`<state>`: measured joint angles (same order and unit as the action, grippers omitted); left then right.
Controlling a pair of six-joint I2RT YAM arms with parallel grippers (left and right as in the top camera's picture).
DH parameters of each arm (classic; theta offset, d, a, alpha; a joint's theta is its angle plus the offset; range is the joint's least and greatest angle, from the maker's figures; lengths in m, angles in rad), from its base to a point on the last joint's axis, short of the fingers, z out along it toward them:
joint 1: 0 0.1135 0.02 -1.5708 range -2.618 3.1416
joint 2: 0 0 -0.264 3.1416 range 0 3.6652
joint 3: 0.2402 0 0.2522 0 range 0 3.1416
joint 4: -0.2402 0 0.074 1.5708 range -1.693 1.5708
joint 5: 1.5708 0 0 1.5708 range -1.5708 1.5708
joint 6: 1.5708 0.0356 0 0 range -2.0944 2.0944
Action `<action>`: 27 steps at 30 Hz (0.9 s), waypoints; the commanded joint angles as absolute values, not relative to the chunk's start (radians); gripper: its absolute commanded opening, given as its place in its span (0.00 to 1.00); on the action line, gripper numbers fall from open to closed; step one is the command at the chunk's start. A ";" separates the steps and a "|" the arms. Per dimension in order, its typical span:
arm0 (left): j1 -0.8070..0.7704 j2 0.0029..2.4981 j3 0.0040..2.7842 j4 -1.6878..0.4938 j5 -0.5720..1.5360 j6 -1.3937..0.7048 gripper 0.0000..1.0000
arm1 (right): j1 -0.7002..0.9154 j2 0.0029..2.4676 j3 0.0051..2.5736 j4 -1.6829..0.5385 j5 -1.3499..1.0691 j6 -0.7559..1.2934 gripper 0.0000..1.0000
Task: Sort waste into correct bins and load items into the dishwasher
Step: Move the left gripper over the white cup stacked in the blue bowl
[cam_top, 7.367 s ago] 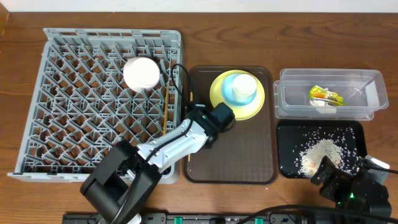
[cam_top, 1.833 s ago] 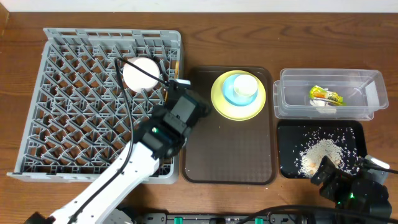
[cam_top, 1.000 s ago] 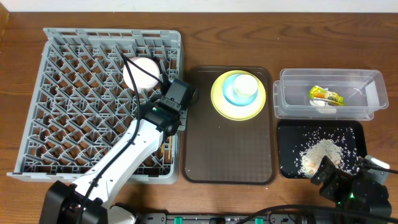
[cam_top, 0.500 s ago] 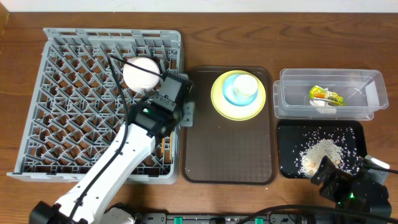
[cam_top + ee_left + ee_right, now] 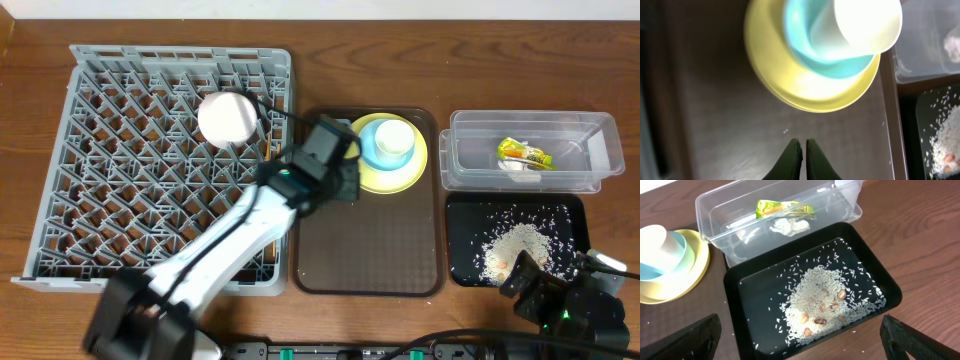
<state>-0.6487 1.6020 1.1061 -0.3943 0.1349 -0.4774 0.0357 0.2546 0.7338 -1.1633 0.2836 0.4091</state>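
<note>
- left arm (image 5: 240, 235) stretched diagonally from near edge toward centre
- left gripper (image 5: 801, 149) pointing down, jaws pressed together, holding nothing
- right gripper (image 5: 800, 325) raised at near right corner, jaws spread wide, empty

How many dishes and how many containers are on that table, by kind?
Dishes: 4 (plate, cup, bowl, white dish in rack)
Trays: 2 (brown tray, black tray)
Tub: 1
Rack: 1
Total: 8
</note>
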 commanded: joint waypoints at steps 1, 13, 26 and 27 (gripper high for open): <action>-0.674 1.698 1.119 -0.325 0.146 -0.500 0.08 | 0.029 0.254 0.738 -1.164 0.290 0.414 0.99; -0.676 1.864 1.119 -0.196 0.125 -0.499 0.08 | 0.029 0.254 0.738 -1.164 0.290 0.414 0.99; -0.676 1.873 1.116 -0.189 0.076 -0.492 0.08 | 0.029 0.254 0.737 -1.164 0.290 0.414 0.99; -0.676 1.873 1.116 -0.183 0.068 -0.492 0.08 | 0.029 0.254 0.737 -1.164 0.290 0.414 0.99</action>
<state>-0.6773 1.8576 1.1065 -0.1970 0.1074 -0.4973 0.0357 0.2546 0.7338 -1.1633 0.2840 0.4091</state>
